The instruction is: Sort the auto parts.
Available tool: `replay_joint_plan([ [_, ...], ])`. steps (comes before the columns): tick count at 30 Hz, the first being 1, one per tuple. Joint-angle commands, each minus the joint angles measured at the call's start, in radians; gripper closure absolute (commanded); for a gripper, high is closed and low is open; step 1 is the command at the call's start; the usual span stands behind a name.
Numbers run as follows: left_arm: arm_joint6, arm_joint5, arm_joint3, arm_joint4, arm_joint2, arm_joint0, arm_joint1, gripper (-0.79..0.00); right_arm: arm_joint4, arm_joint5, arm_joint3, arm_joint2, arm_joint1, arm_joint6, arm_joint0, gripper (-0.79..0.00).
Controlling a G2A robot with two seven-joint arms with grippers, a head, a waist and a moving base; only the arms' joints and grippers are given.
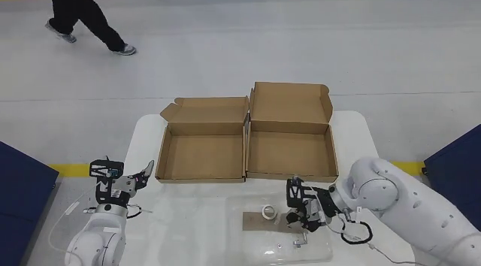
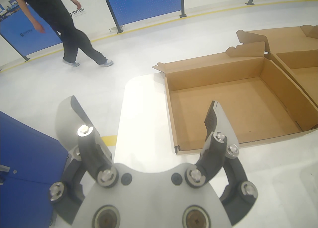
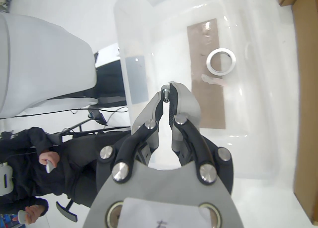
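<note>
My right gripper (image 3: 166,93) hangs over the clear plastic bin (image 3: 129,28) and is shut on a small metal bolt (image 3: 165,95) pinched at its fingertips. In the top view the right gripper (image 1: 298,217) sits at the bin's right side. A white ring (image 3: 220,61) lies in the bin on a brown card strip (image 3: 208,105); the ring (image 1: 267,211) also shows from above. Another small metal part (image 1: 300,243) lies near the bin's front. My left gripper (image 2: 146,112) is open and empty, at the table's left edge beside the left cardboard box (image 2: 236,105); from above the left gripper (image 1: 129,178) points to the back, past the left side of that box.
Two open cardboard boxes stand side by side at the back of the white table (image 1: 188,221): the left box (image 1: 201,157) and the right box (image 1: 291,152), both with nothing inside. Blue barriers stand at the table's left (image 1: 19,183) and right (image 1: 458,164).
</note>
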Motion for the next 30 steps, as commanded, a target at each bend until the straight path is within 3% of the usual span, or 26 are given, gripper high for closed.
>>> replay_joint_plan([
  [1,0.000,0.000,0.000,0.000,0.000,0.000,0.000,-0.785,-0.004,0.001,-0.001,0.000,-0.001,0.001,0.000,0.000],
  [10,0.000,0.000,0.000,0.000,0.000,0.000,0.000,-0.785,0.028,-0.008,0.023,0.013,0.001,-0.036,-0.009,0.000],
  [15,0.000,0.000,0.000,0.000,0.000,0.000,0.000,-0.785,0.286,-0.103,0.116,0.031,0.031,-0.103,-0.046,0.000],
  [21,0.000,0.000,0.000,0.000,0.000,0.000,0.000,-0.785,0.514,-0.190,0.151,-0.032,0.094,-0.190,-0.053,0.000],
  [26,0.000,0.000,0.000,0.000,0.000,0.000,0.000,-0.785,0.630,-0.265,0.128,-0.134,0.141,-0.265,-0.023,0.000],
  [30,0.000,0.000,0.000,0.000,0.000,0.000,0.000,-0.785,0.630,-0.265,0.128,-0.134,0.141,-0.265,-0.023,0.000],
])
